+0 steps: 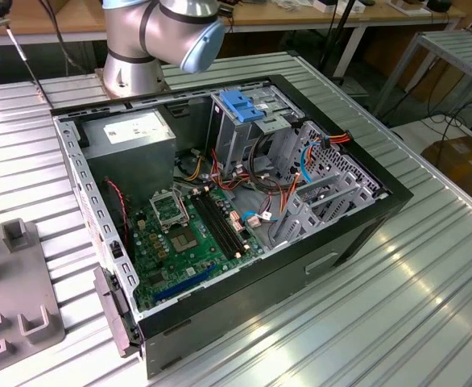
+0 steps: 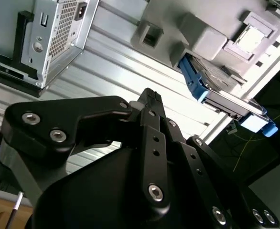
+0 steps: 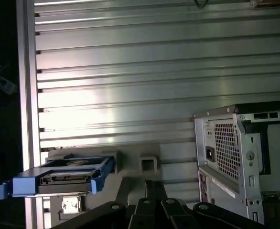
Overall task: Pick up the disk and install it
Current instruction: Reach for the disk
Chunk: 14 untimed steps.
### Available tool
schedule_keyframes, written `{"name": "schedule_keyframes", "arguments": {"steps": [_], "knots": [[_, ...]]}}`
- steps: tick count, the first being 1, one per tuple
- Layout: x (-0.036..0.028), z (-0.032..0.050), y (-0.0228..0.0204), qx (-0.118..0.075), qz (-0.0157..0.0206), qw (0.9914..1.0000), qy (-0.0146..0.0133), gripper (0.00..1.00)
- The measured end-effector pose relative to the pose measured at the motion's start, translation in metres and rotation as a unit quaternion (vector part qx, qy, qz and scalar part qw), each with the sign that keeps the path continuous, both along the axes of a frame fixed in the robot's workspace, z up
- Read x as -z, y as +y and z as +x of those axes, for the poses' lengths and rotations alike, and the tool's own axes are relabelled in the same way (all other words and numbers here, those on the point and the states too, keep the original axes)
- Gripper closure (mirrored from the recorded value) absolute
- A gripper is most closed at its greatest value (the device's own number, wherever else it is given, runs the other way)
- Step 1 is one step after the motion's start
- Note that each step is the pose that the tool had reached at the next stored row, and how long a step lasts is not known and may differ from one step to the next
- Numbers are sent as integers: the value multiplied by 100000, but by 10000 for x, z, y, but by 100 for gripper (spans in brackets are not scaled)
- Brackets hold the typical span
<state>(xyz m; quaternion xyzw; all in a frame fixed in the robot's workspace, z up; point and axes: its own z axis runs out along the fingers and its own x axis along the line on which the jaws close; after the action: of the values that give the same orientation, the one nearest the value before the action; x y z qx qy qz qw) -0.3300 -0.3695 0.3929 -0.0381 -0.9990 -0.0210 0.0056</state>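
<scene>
Second wrist view: gripper [image 2: 148, 95] clenched, nothing in it.
Disk [image 2: 221, 83] sits in grey holder [image 2: 197, 33] ahead of the gripper, well apart from it; computer case [image 2: 59, 28] off to gripper's other side.

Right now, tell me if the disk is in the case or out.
Out: the disk sits at the grey holder, apart from the case.

Looked down, close, into the open computer case [image 1: 244, 302] in the exterior view; faced the ribbed table [image 3: 130, 71] [image 2: 111, 57] from the arm in both wrist views, sharing disk [image 3: 66, 178] [image 2: 221, 78] and fixture [image 3: 149, 164] [image 2: 202, 33].
</scene>
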Motion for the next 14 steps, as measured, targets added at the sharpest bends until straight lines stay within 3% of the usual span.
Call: {"name": "schedule_keyframes", "arguments": {"steps": [3,5,8,10,14], "knots": [[2,-128,8,-4,-2,99999,510,90],[4,-240,10,-5,-3,99998,694,90],[8,-376,11,-2,-4,99997,820,90],[14,-516,11,-16,0,99996,861,90],[30,-677,10,-95,-4,99996,889,90]]}}
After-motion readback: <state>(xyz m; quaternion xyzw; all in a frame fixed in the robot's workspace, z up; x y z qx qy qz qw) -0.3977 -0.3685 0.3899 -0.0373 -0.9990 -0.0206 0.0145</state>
